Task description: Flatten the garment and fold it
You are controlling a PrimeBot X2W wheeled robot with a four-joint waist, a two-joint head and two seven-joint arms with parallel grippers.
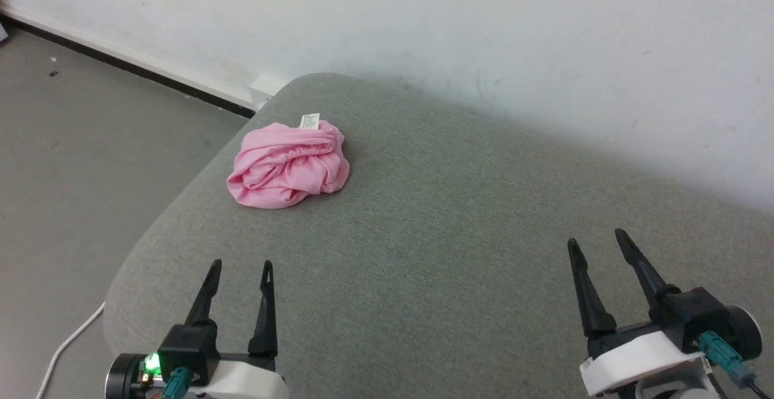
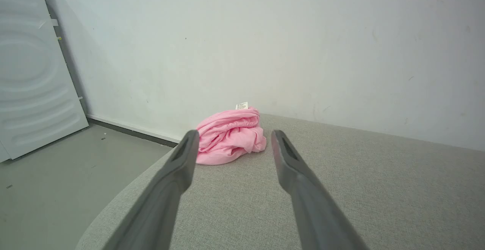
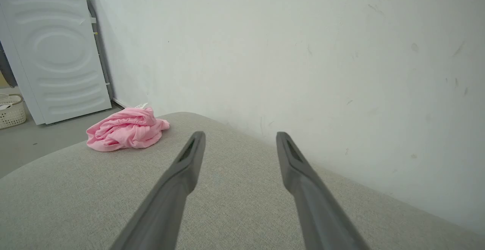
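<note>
Lying crumpled in a ball, the garment (image 1: 289, 165) sits upper left of centre in the head view, on the grey cushion (image 1: 435, 236) near its far rounded corner and well apart from both grippers. Left gripper (image 1: 242, 263) is at lower left, fingers spread, empty. Right gripper (image 1: 595, 237) is at lower right, also spread, empty. The cloth looks thin, soft and light, so it will likely sag and cling to itself; not fragile. Best hold is probably the gathered waistband (image 1: 302, 150) across the top of the heap, just below the white care label (image 1: 310, 121). Container: pale woven basket (image 3: 13, 115) at the left edge of the right wrist view, beside a white appliance (image 3: 57, 53); contents too cut off to tell.
</note>
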